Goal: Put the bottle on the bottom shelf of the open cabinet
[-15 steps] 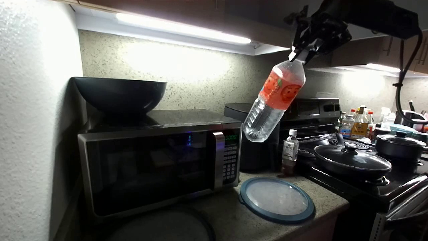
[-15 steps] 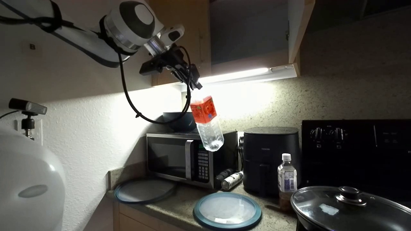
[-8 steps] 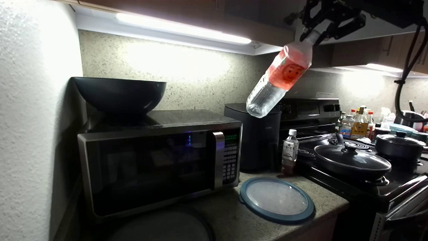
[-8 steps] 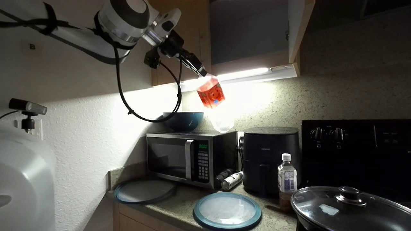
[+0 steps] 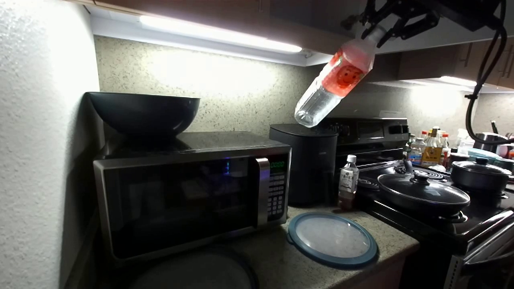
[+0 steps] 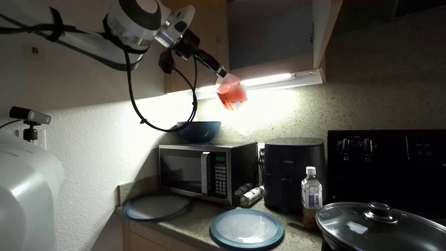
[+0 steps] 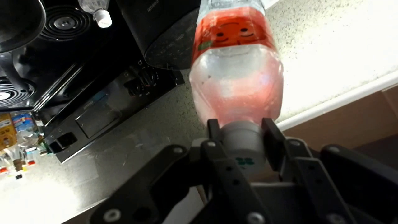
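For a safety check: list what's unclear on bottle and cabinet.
Cabinet: top cut off by frame edge in an exterior view.
Cabinet floor: hidden by its front edge, same view.
Bottle: base cut off by top edge, wrist view.
Label: partly blurred in an exterior view.

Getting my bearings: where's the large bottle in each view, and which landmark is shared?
In an exterior view: large bottle, upper right, tilted, base at lower left.
In an exterior view: large bottle, above centre, base faint in glare.
Wrist view: large bottle, top, right of centre, neck in end effector.
Shared landmark: black air fryer, below it in both exterior views, left of it in wrist view.
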